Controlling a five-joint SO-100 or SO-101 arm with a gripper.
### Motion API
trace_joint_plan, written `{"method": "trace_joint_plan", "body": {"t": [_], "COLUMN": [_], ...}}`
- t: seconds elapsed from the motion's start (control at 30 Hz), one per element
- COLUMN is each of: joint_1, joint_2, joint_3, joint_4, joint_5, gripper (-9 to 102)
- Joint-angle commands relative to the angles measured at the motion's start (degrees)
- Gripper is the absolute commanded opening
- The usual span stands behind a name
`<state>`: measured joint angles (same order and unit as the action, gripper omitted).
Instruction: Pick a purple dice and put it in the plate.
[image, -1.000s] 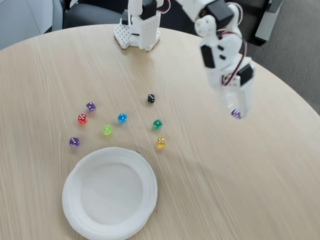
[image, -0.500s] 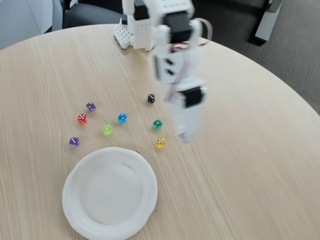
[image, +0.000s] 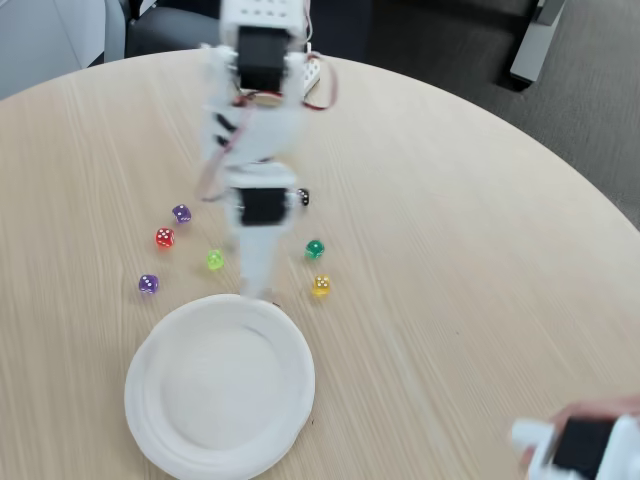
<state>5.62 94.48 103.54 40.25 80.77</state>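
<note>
My gripper (image: 254, 288) hangs blurred by motion just above the far rim of the white plate (image: 220, 390). Its fingers are close together and point down. The blur keeps me from making out the purple dice between them. Two more purple dice lie on the table to the left, one (image: 181, 213) further back and one (image: 148, 284) beside the plate's upper left rim. Nothing lies in the plate.
A red die (image: 164, 237), a lime die (image: 215, 260), a green die (image: 315, 249), a yellow die (image: 321, 286) and a partly hidden black die (image: 303, 197) lie around the arm. A white-and-black device with a hand (image: 585, 445) enters at the bottom right.
The arm has swung from the right side of the table leftward, carrying a purple die over the other dice to the plate's far rim. The device and hand have appeared bottom right.
</note>
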Motion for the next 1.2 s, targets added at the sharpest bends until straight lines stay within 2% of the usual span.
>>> {"method": "trace_joint_plan", "body": {"t": [0.0,0.23,0.5,0.7,0.93,1.17], "joint_1": [4.6,14.9,18.5,16.8,6.6,1.2], "joint_2": [1.4,0.5,0.5,0.4,1.3,1.4], "joint_3": [-1.1,-1.1,-1.9,-2.1,-2.0,-1.5], "joint_4": [0.2,-0.2,-0.1,-0.2,0.1,0.1], "joint_5": [-1.4,-4.4,-5.0,-0.9,3.4,4.5], "gripper": [0,0,0,0,0,0]}}
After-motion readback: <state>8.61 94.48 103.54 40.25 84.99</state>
